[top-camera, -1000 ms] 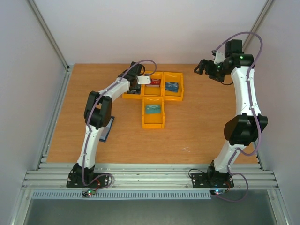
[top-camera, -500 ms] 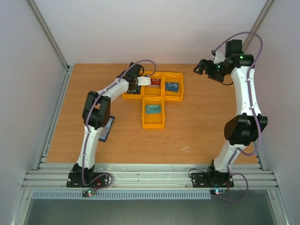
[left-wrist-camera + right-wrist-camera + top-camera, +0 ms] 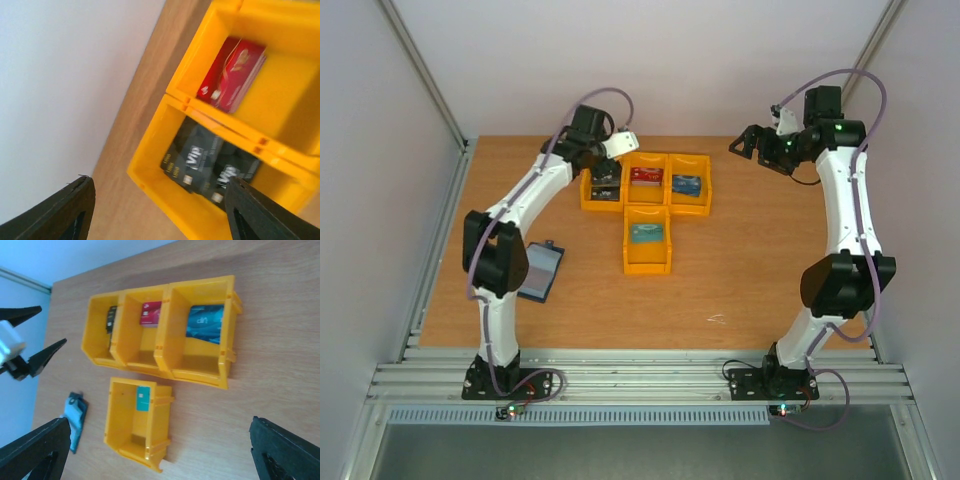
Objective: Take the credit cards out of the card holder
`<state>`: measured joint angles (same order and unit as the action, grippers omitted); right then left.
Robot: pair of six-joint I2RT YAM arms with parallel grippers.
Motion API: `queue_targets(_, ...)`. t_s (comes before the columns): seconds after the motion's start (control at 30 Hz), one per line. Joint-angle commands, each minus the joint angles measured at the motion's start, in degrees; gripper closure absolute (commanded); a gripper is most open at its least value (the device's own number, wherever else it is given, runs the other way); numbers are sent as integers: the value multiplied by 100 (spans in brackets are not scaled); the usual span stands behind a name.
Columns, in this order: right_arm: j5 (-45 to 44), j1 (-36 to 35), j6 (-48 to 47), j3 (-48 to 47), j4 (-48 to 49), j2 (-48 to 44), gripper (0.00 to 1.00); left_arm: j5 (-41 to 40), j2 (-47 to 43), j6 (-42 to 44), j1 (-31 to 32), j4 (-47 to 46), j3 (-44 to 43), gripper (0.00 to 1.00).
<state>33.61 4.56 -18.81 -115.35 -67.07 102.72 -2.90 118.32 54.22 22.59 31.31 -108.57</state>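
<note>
Left gripper [image 3: 618, 150] and right gripper [image 3: 745, 148]: jaws apart, empty. Card holder [image 3: 540, 270], 7 o'clock of the bins [image 3: 686, 209], risks a shove from the left elbow [image 3: 495, 262] swinging low.

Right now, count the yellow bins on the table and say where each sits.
4. Three side by side in a far row: left bin, middle bin, right bin. The fourth bin sits in front of the middle one. None seems hidden.
</note>
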Motion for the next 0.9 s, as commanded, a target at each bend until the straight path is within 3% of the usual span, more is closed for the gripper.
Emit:
queue_targets(0.0, 671, -76, 304, 391, 519, -396, 3, 1045, -759, -2652, -339, 1808, -309, 27)
queue_targets(0.13, 646, -436, 391, 648, 691, -566, 4, 1560, -1591, -4642, -918, 2645, 603, 27)
queue_targets(0.3, 133, -1504, 197, 832, 593, -690, 4, 2203, -2475, -5644, -2103, 2938, 2100, 19)
queue_targets(0.4, -78, -2175, 115, 872, 529, -643, 4, 2277, -2453, -5590, -2955, 3211, 2668, 15)
queue_targets(0.57, -138, -3181, 287, 845, 680, -410, 5, 2387, -2122, -4838, -3541, 3358, 3272, 2)
queue_targets(0.87, -101, -4487, 802, 365, 1231, 567, 7, 2668, -1705, -4322, -3827, 2364, 3902, 13)
